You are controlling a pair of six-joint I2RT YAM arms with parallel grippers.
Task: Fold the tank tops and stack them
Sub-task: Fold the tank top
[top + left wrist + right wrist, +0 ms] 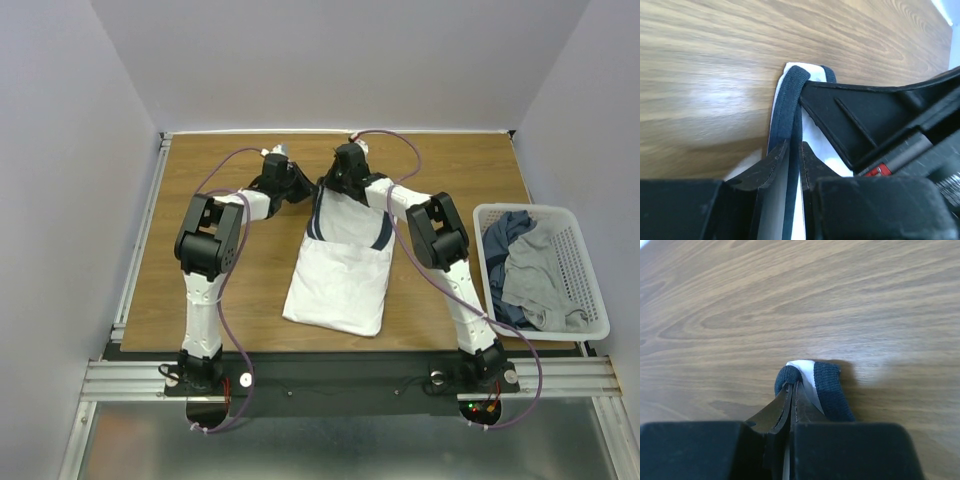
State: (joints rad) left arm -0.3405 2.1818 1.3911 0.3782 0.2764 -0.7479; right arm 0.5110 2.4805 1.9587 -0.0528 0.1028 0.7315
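Note:
A white tank top (340, 280) with navy edging lies flat in the middle of the wooden table, hem toward the arms. Both grippers sit at its far end, by the shoulder straps. My left gripper (297, 188) (794, 145) has its jaws narrowly set on a navy-edged strap (790, 85) that runs between them. My right gripper (343, 178) (792, 384) is shut on the folded tip of a strap (827, 382), which rests on the table. The right gripper's black body (865, 120) fills the right of the left wrist view. More tank tops, grey (535, 275) and dark blue (505, 235), lie in the basket.
A white plastic mesh basket (585, 250) stands at the table's right edge. Bare wood (230, 290) shows left of the white top, and a metal rail (140, 240) runs along the table's left side. Grey walls close in the back and sides.

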